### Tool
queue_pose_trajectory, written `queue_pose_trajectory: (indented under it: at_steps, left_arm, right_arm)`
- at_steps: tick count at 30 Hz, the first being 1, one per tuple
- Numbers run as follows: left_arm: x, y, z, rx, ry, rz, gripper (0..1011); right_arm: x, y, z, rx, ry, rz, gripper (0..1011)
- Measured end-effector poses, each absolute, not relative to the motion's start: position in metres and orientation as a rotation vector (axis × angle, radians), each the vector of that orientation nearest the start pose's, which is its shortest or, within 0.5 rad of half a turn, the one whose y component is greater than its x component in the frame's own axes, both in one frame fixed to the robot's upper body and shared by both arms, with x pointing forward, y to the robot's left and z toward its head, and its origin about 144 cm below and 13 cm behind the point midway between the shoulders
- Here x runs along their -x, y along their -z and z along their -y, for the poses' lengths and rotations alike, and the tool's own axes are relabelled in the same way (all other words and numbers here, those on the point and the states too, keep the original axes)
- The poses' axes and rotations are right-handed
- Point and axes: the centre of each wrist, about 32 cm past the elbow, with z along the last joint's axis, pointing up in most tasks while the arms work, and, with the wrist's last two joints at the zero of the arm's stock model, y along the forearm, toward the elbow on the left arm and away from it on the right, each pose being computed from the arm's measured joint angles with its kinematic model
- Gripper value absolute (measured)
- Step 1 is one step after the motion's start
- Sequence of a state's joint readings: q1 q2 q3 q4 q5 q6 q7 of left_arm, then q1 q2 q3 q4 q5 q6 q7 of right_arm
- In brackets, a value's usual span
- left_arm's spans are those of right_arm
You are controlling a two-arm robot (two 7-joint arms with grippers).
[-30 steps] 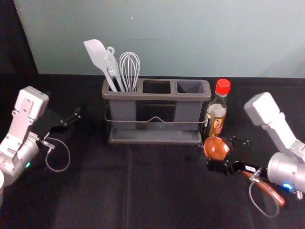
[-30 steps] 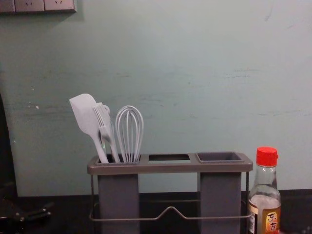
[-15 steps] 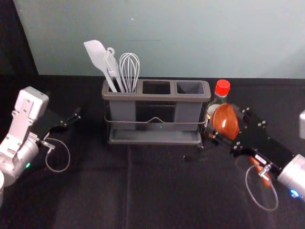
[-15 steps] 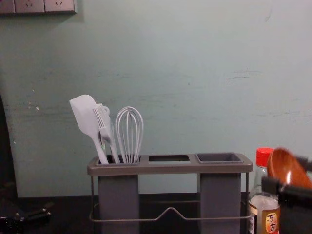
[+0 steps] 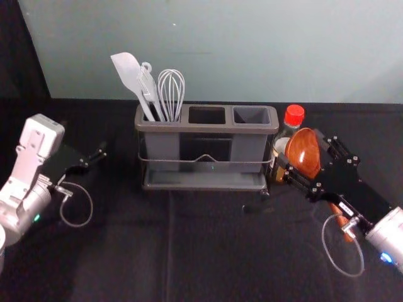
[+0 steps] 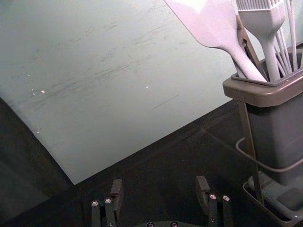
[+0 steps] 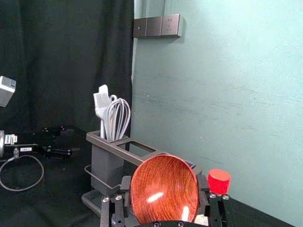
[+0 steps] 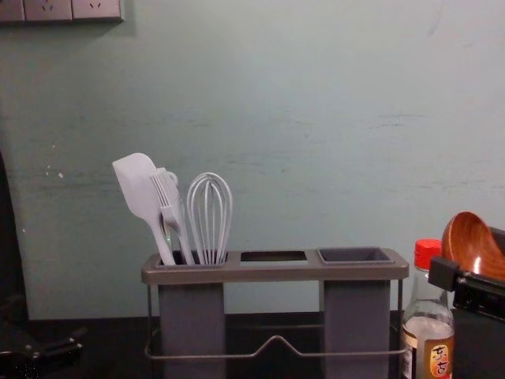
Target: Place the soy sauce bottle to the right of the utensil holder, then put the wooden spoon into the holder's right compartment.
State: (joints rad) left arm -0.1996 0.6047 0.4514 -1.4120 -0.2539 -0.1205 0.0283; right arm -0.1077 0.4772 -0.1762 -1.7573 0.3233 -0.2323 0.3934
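My right gripper (image 5: 302,158) is shut on the bowl of the wooden spoon (image 5: 305,147) in the head view, raised just right of the soy sauce bottle (image 5: 294,116); the handle slants down behind the arm. In the right wrist view the bowl (image 7: 164,185) sits between the fingers of the right gripper (image 7: 164,191). The bottle stands upright beside the right end of the utensil holder (image 5: 204,128), whose right compartment (image 5: 251,116) holds nothing. My left gripper (image 5: 96,158) idles left of the holder; in the left wrist view the left gripper (image 6: 159,189) is open.
A white spatula (image 5: 128,70), a brush and a whisk (image 5: 171,92) stand in the holder's left compartment. Behind the dark table (image 5: 208,245) rises a pale wall (image 5: 252,50). A switch panel (image 8: 72,9) is mounted high on it.
The right gripper has lifted the spoon and raised its bowl almost straight up beside the bottle; the bowl has come into the chest view. The left arm and the bottle have stayed put.
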Motion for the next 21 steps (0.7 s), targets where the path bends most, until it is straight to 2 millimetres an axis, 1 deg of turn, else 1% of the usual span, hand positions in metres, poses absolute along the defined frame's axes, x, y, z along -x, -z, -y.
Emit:
queue_pose_trajectory:
  at_steps: [21]
  left_arm:
    - [-0.4886, -1.1398, -0.3097, -0.304, -1.248, 0.285, 1005]
  right_arm:
    - [-0.4227, -1.1716, 0.2865, -0.057, 0.911, 0.257, 839]
